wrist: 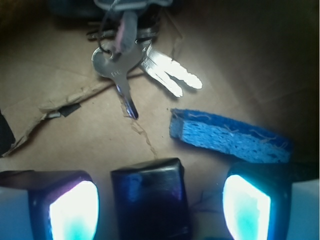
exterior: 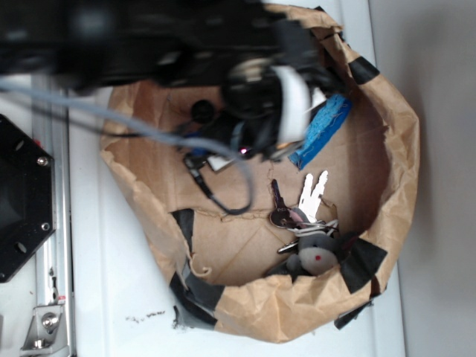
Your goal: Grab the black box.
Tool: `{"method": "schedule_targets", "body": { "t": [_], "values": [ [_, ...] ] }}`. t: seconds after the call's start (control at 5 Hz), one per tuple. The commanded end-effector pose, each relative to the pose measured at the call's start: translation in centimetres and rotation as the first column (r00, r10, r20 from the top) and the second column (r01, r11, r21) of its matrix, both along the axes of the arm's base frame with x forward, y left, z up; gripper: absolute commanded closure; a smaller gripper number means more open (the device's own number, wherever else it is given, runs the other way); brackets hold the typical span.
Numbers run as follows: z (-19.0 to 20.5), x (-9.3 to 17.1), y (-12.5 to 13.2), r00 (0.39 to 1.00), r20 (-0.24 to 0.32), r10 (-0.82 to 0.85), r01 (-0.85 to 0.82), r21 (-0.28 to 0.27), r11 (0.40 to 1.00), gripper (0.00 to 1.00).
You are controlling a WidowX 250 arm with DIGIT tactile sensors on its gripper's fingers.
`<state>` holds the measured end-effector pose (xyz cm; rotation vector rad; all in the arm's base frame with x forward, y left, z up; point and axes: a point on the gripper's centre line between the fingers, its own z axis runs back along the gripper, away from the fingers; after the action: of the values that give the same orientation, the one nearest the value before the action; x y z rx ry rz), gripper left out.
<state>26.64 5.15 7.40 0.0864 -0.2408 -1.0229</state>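
In the wrist view the black box (wrist: 149,200) lies flat on brown paper, small, glossy and dark. My gripper (wrist: 159,210) is open and straddles it. One glowing fingertip (wrist: 72,210) stands to its left and the other to its right, with a gap on each side and neither touching it. In the exterior view the blurred arm and gripper (exterior: 253,141) hang over the back of the paper tray. Only a dark corner of the box (exterior: 221,162) shows under them.
A blue sponge (wrist: 227,135) lies just beyond the right finger. A bunch of keys (wrist: 120,65) lies further ahead, with a grey plush toy (exterior: 316,256) next to it. The raised brown paper rim (exterior: 401,171) rings it all. A black hexagonal plate (exterior: 18,197) sits outside, at the left.
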Motion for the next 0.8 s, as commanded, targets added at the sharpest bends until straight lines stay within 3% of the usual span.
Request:
{"method": "schedule_targets", "body": {
  "t": [0.0, 0.2, 0.4, 0.6],
  "values": [
    [-0.9, 0.7, -0.4, 0.992, 0.123, 0.013, -0.023, 0.088, 0.996, 0.00],
    [-1.6, 2.1, 0.2, 0.991, 0.119, 0.053, -0.066, 0.113, 0.991, 0.00],
    [-2.0, 2.3, 0.2, 0.996, 0.079, 0.050, -0.059, 0.120, 0.991, 0.00],
    [-1.9, 2.0, 0.1, 0.997, 0.076, 0.033, -0.042, 0.127, 0.991, 0.00]
  ]
}}
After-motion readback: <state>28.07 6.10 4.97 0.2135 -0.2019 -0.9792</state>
